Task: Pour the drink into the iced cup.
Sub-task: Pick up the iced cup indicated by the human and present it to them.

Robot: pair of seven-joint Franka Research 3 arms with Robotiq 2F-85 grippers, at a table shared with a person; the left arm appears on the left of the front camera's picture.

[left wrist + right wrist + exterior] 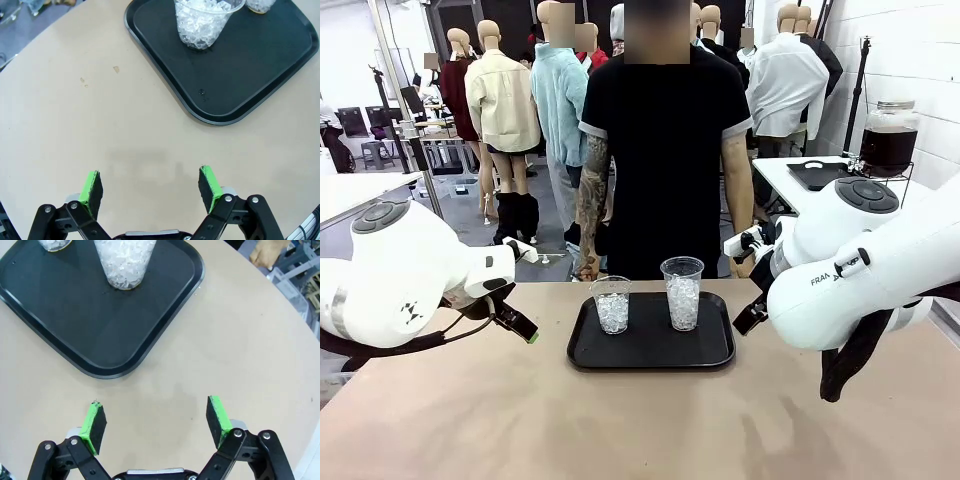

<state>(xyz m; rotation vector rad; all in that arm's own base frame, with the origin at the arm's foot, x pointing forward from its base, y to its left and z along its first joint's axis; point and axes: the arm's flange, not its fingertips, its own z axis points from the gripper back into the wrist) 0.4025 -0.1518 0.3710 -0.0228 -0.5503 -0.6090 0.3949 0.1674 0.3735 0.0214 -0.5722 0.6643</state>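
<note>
- Looking from the front: 2 iced cups stand upright on the tray [650,352], with the short cup [611,305] left and the tall cup [682,293] right.
- The left gripper [523,328] hangs just off the tray's left edge and the right gripper [750,318] just off its right, so each arm is nearest its own-side cup.
- My guess is the drink [889,148] is the dark liquid in the jar [892,106] on the far-right side table, well apart from both arms.
- The right arm reads "FRAN", and the rest is partly hidden.
- Left wrist: jaws wide apart and empty over bare table [100,115]. The short cup sits ahead and a bit right.
- Right wrist: jaws wide too, holding nothing. The tall cup sits ahead and left, with a faint amber tint at its base. Can't tell if that's drink.
</note>
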